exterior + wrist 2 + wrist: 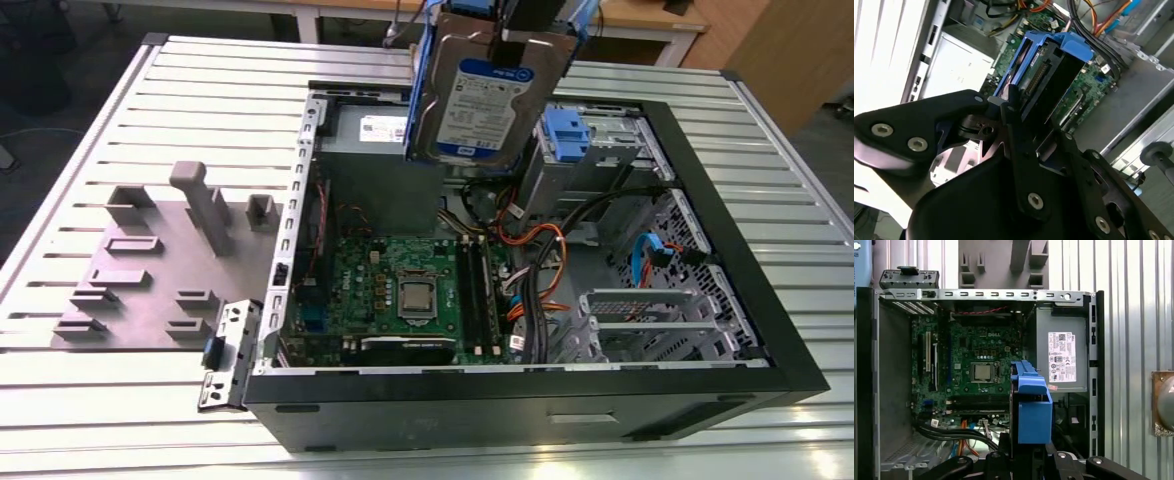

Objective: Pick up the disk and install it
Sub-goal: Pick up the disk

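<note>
Arm reaches down over the open computer case. The gripper is clamped on the disk, jaws narrowed to its thickness. Disk hangs upright above the case's far end, clear of the motherboard: silver body, white-and-blue label, blue rails on both edges.

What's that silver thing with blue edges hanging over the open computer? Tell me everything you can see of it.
That is the disk, a flat rectangular drive with a silvery metal body. It has a white-and-blue label on its face and blue plastic rails along its edges. It hangs on edge, slightly tilted, in the air above the open computer case. It touches nothing but the gripper, which is shut on its upper end. In the second wrist view, a dark connector shows on that held end.
</note>
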